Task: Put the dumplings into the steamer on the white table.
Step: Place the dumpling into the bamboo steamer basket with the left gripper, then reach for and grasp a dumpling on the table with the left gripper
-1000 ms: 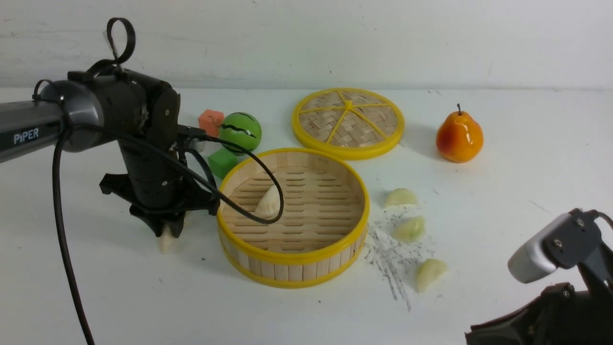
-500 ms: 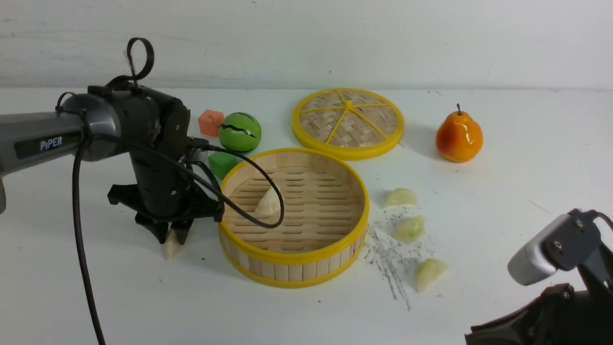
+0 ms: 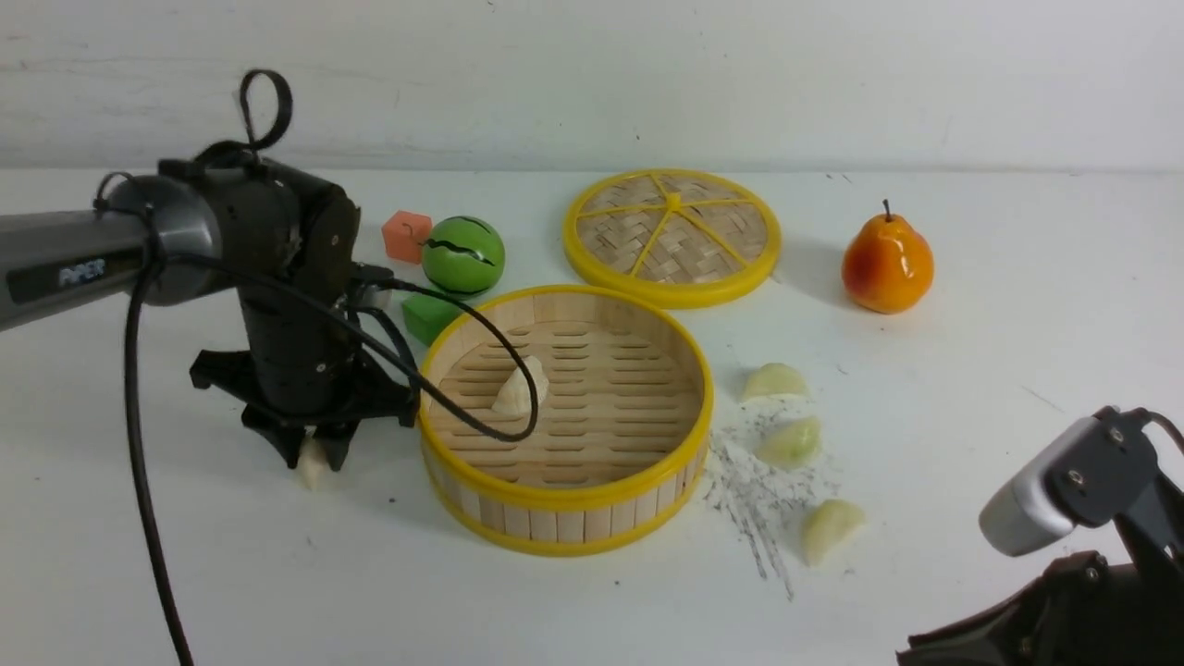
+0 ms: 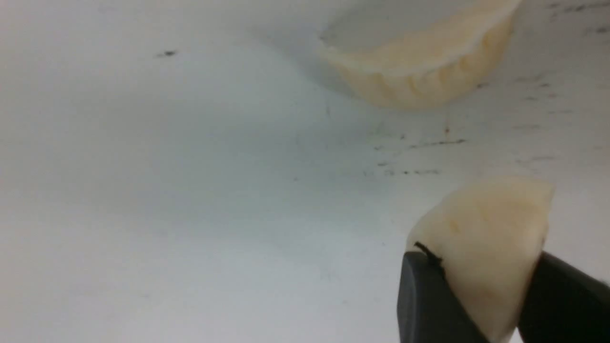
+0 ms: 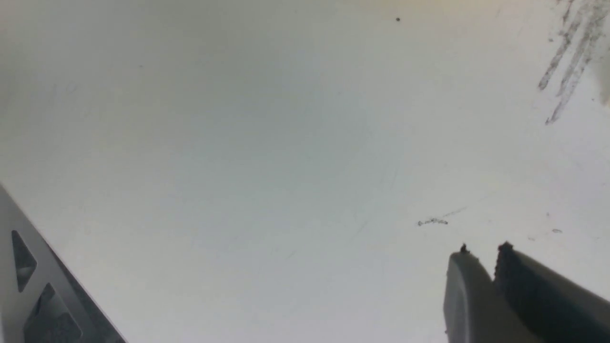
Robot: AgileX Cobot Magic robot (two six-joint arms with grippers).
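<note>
3 pale dumplings [image 3: 792, 441] lie loose on the white surface [image 3: 971, 370] right of the steamer [image 3: 566, 499], strung from far to near beside a patch of dark grey scratch marks [image 3: 754, 504]. Behind the steamer a woven lid [image 3: 672, 236] lies flat, with a pear [image 3: 886, 264] well to its right. A green ball [image 3: 463, 256], an orange cube [image 3: 407, 236] and a green cube [image 3: 427, 316] cluster at the steamer's far left, just behind the left arm. A black cable [image 3: 504, 435] from that arm droops over the steamer's left rim and crosses in front of the cream dumpling [image 3: 518, 388] leaning on the slatted floor inside. A plain pale wall backs the scuffed surface.

The left claw [image 3: 313, 451] points down just left of the steamer, narrowed onto a held dumpling [image 3: 310, 469] whose tip hangs low; whether it touches the surface cannot be told. The left wrist view shows that grip plainly, 2 dark fingers [image 4: 424, 305] pinching the cream piece from both sides, and also a further dumpling [image 4: 424, 62] lying on the surface beyond, which the arm hides from the front. The right arm sits low at the near right, well apart from everything. Only the right wrist view shows the right claw [image 5: 485, 259]: its fingers are pressed almost together with nothing between them, over scratched surface.
</note>
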